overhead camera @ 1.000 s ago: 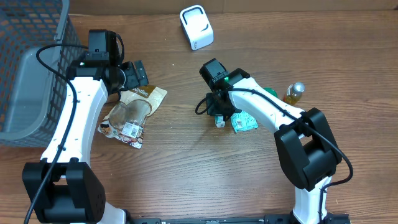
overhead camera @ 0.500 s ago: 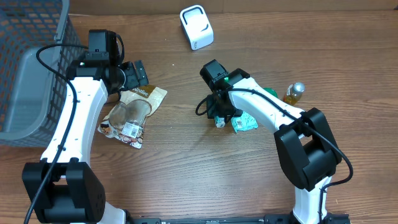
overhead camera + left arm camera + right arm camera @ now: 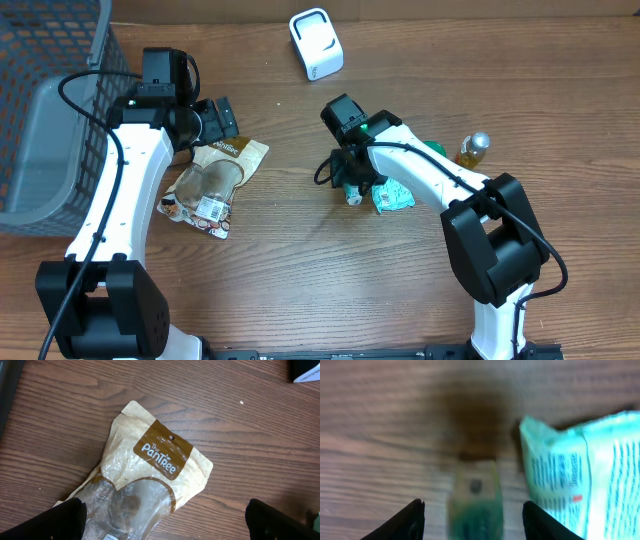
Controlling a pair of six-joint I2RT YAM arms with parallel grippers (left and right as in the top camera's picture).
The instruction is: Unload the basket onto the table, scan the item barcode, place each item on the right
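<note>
A small green item (image 3: 475,502) lies on the wooden table, blurred in the right wrist view. My right gripper (image 3: 472,512) straddles it, open, with a gap on each side and neither finger touching it. From overhead the same gripper (image 3: 350,183) points down over the item (image 3: 353,197), beside a teal packet (image 3: 395,196). The white scanner (image 3: 316,43) stands at the back of the table. My left gripper (image 3: 167,520) is wide open above a brown-and-clear PanTree pouch (image 3: 160,455) and holds nothing. No barcode on the green item can be made out.
A grey mesh basket (image 3: 45,130) fills the far left. A white label shows on the pouch's near end (image 3: 210,208). A small bottle with a silver cap (image 3: 473,147) and something green (image 3: 436,148) sit right of the right arm. The teal packet (image 3: 585,470) lies right of the fingers.
The right gripper's jaws have spread apart and let go of the small green item, which stays on the table. The left arm and the pouch have not moved.
</note>
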